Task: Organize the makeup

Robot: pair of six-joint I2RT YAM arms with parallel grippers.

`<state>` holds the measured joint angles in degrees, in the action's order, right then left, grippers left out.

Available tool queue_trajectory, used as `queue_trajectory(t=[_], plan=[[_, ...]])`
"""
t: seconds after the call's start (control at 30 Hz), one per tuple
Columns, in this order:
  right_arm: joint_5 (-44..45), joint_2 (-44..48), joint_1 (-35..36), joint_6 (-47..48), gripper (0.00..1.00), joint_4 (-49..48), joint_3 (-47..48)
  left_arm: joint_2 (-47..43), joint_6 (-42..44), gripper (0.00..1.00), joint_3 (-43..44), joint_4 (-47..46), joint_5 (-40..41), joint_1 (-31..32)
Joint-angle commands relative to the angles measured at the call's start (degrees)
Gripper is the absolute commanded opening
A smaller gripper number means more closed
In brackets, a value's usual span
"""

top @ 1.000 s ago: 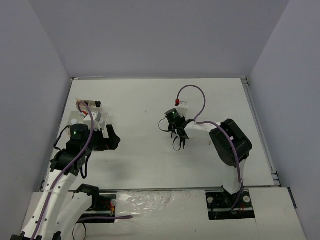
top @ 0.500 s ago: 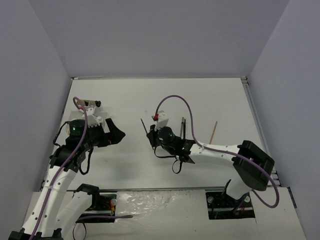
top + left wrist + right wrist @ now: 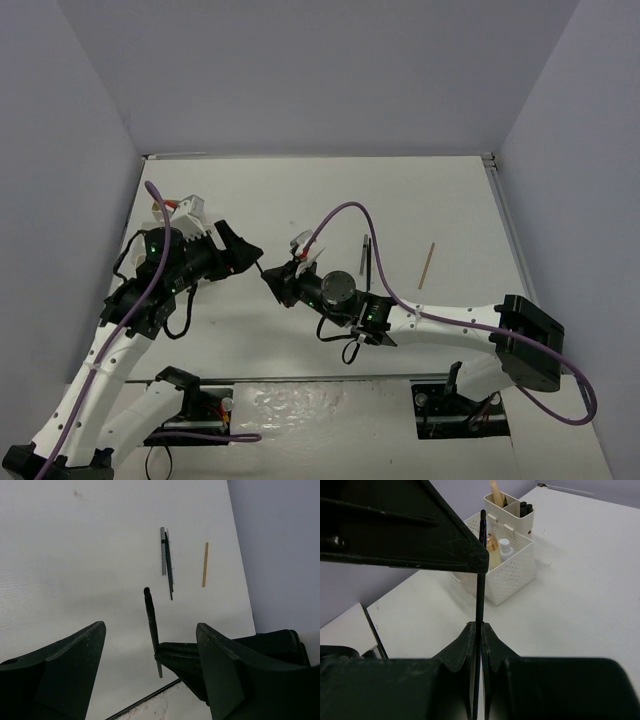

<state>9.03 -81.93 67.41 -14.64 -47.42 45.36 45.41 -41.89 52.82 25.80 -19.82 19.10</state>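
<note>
white tabletop point(image 3: 300, 190) fills the view, boxed in by plain grey walls point(image 3: 300, 70) on the left, far and right sides. the right gripper point(image 3: 272, 281) is clamped on a thin black pencil point(image 3: 480, 580) near one end. it holds the pencil out between the fingers of the left gripper point(image 3: 244, 250), which stand spread on either side without touching it. this looks like a hand-over about to happen.

if the left fingers close off-line, they could shove the pencil sideways rather than pinch it, and a shaft this slim may pivot or slip in the right grip. if the right gripper lets go before the left has a firm pinch, the pencil would likely drop and roll across the table. the two grippers are very near each other, so a small overshoot could knock them together.

in the right wrist view, a white perforated plastic organiser point(image 3: 512, 577) sits beyond the left gripper, close to a wall and the table edge. it already has small bottles point(image 3: 505, 547) and short black tubes point(image 3: 525, 509) in it. its compartments are narrow, so a tilted pencil could catch on a rim. getting there means working in tight room by the wall.

the middle and right of the table offer more space. only a bundle of thin black pencils point(image 3: 366, 255) and a tan wooden stick point(image 3: 427, 265) lie there, near each other and well apart from both grippers.
</note>
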Motion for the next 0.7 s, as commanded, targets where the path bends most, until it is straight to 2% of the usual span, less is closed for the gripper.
queue_trajectory(t=[0.0, 0.2, 0.23, 0.4, 0.47, 0.57, 0.63, 0.67], plan=[[-0.4, 2.0, 0.7, 1.3, 0.0, -7.5, 1.2, 1.4, -2.6, 0.64, 3.1, -5.5, 3.9, 3.6], [0.0, 2.2, 0.7, 1.3, 0.0, -7.7, 1.0, 2.1, -2.8, 0.39, 2.9, -6.9, 8.8, 9.3], [0.0, 2.1, 0.7, 1.2, 0.0, -7.9, 1.0, 2.1, -2.7, 0.29, 2.8, -7.2, 9.9, 9.7], [0.8, 2.0, 0.7, 1.0, 0.0, -7.9, 0.7, 2.1, -2.7, 0.04, 2.3, -8.9, 11.6, 11.4], [1.3, 2.0, 0.7, 0.9, 0.0, -7.8, 0.7, 2.0, -2.5, 0.0, 2.2, -9.3, 12.0, 11.8], [2.6, 2.0, 0.6, 0.8, 0.11, -7.5, 0.6, 1.5, -2.2, 0.0, 1.3, -10.1, 13.0, 12.1], [2.9, 2.1, 0.6, 0.8, 0.26, -7.2, 0.5, 1.4, -2.0, 0.0, 0.8, -10.2, 13.3, 12.1], [3.3, 2.5, 0.7, 0.7, 0.37, -6.4, 0.5, 1.2, -1.0, 0.0, 0.8, -9.8, 14.8, 12.1]])
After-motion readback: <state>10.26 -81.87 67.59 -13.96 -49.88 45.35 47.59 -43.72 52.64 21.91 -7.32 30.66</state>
